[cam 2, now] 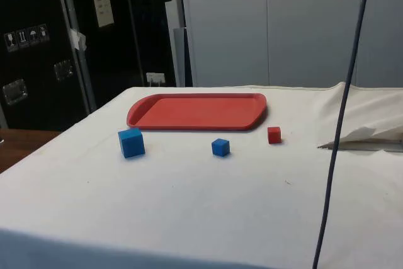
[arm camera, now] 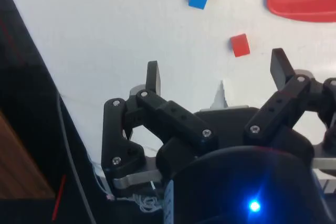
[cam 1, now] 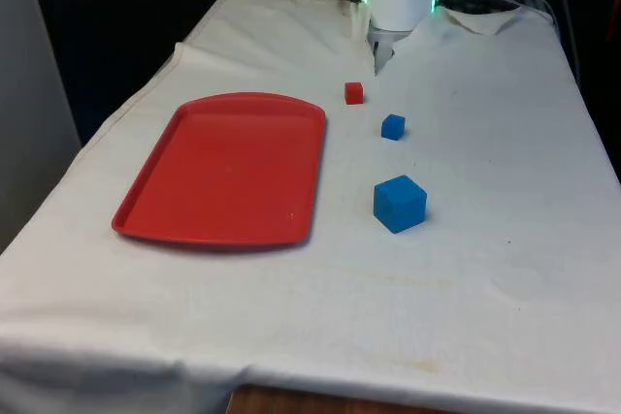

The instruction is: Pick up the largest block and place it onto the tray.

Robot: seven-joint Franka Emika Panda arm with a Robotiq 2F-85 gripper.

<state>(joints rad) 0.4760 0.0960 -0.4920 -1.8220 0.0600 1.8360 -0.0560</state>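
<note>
Nearest the table's front edge sits the large blue block (cam 1: 400,203), just beside the red tray's (cam 1: 155,203) near corner; it looks rigid and light, best pinched across two flat opposite faces. Farther back lie the small blue block (cam 1: 392,126) and the smaller red block (cam 1: 354,93). At the far edge, the hand (arm camera: 218,77) hangs spread, empty.

The white cloth (cam 1: 505,269) over the table is matt and a little rumpled, creased most at the far end from the red tray (cam 1: 228,167) — the tray itself looks like smooth plastic with a faint sheen. Just beside the tray, the large blue block (cam 1: 400,203), small blue block (cam 1: 392,126) and red block (cam 1: 354,93) look matt and smooth-faced, while the gripper (arm camera: 218,74) shows black matt plastic links with small metal screws.
</note>
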